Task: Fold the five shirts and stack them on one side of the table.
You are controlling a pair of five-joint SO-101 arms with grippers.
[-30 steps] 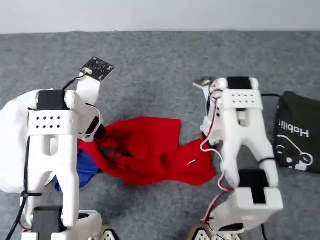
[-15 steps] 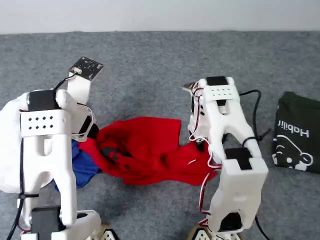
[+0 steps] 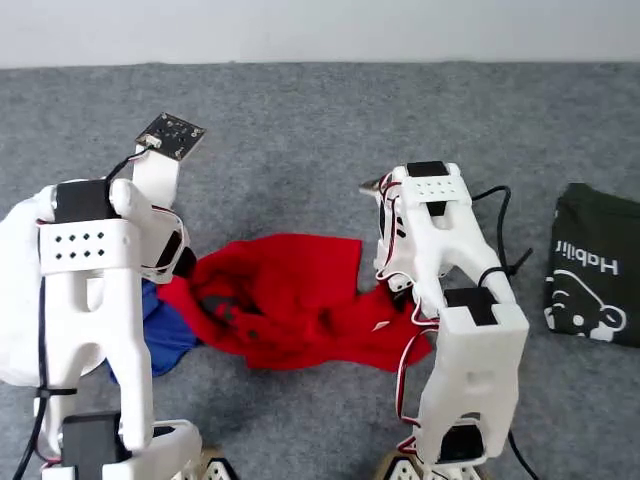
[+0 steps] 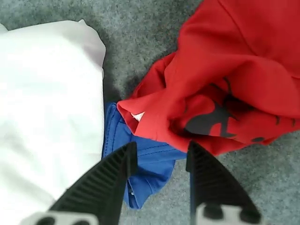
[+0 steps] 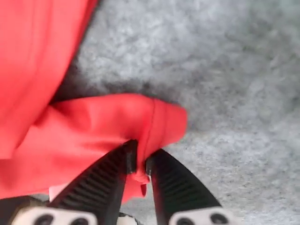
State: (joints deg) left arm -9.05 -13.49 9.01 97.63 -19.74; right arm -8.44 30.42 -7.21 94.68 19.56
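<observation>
While the right gripper (image 5: 138, 161) is closed on the crumpled red cotton shirt (image 5: 70, 136), its two black ribbed fingers (image 5: 101, 180) are almost together, with only a thin fold of red cloth between them. The pinched part is a narrow, sleeve-like corner of the shirt, and it lies on the grey felt-like table cover (image 5: 225, 70). In the high view this corner is on the side of the red shirt nearest to the white right arm (image 3: 445, 260), whose body hides the gripper from above.

The left gripper (image 4: 159, 157) is open: its black ribbed fingers (image 4: 105, 185) stand well apart and hold nothing. It hangs over the place where the other end of the red shirt lies on top of a crumpled blue shirt (image 4: 140, 157). I cannot tell if the fingertips touch the cloth. Just beside the blue shirt, and touching it, lies a large white shirt (image 4: 47, 103), loosely spread. In the high view the white shirt is at the left edge of the table, partly under the white left arm (image 3: 90, 290), and the blue shirt shows between this arm and the red shirt.

A folded dark green shirt with white print (image 3: 595, 265) lies flat near the right edge, well apart from the red shirt, with the right arm between them.
</observation>
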